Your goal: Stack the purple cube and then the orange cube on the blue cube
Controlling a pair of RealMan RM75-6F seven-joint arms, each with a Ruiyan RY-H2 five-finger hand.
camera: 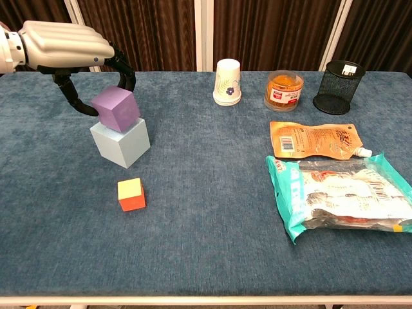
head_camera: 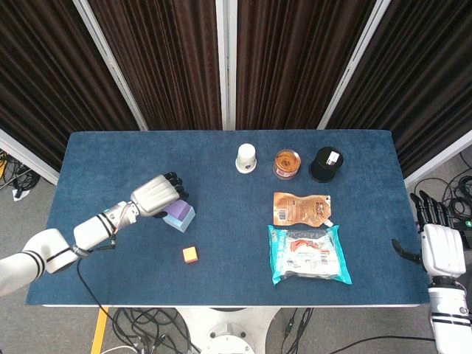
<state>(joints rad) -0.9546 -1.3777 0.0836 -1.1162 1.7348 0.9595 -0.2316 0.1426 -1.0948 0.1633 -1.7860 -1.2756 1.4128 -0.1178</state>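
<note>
Purple cube [camera: 116, 109] atop blue cube [camera: 121, 143], seemingly gripped by left hand [camera: 64, 44]

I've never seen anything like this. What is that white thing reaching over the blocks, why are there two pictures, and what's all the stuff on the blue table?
The white thing is the robot's left hand, a mechanical hand on an arm. Its fingers grip a purple cube that sits on a pale blue cube. A small orange cube waits nearby. One picture looks down from the robot's head, the other looks forward from its chest. The right hand holds nothing, off the table's right edge. Also on the table: a paper cup, a jar, a black mesh pot and two food packets.
</note>
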